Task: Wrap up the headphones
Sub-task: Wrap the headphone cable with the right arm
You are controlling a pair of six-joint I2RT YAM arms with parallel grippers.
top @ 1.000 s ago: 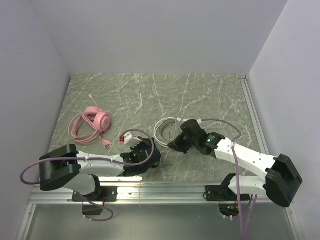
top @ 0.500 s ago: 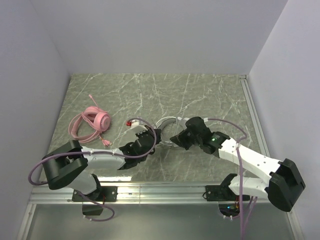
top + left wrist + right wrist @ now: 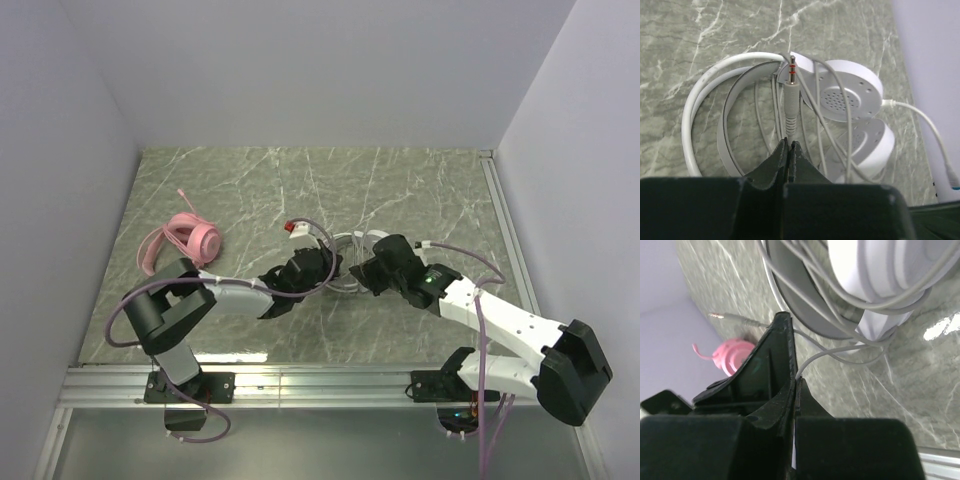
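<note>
On table [image 3: 420, 190], white headset [image 3: 847, 97]; cable [image 3: 790, 107] in left pincer [image 3: 789, 145], right pincer [image 3: 794, 382]

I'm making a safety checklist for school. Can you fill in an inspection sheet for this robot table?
Surface: grey marbled table, no spills seen.
Job's things: white headphones at centre; pink headphones apart, far left.
Clutter: nothing seen.
Grippers: left gripper fingers shut just behind the plug; right gripper fingers shut on the pale cable.
Cables: pale cable looped loosely across the headband; purple robot cables looping free.
Surroundings: plain pale walls, three sides.
</note>
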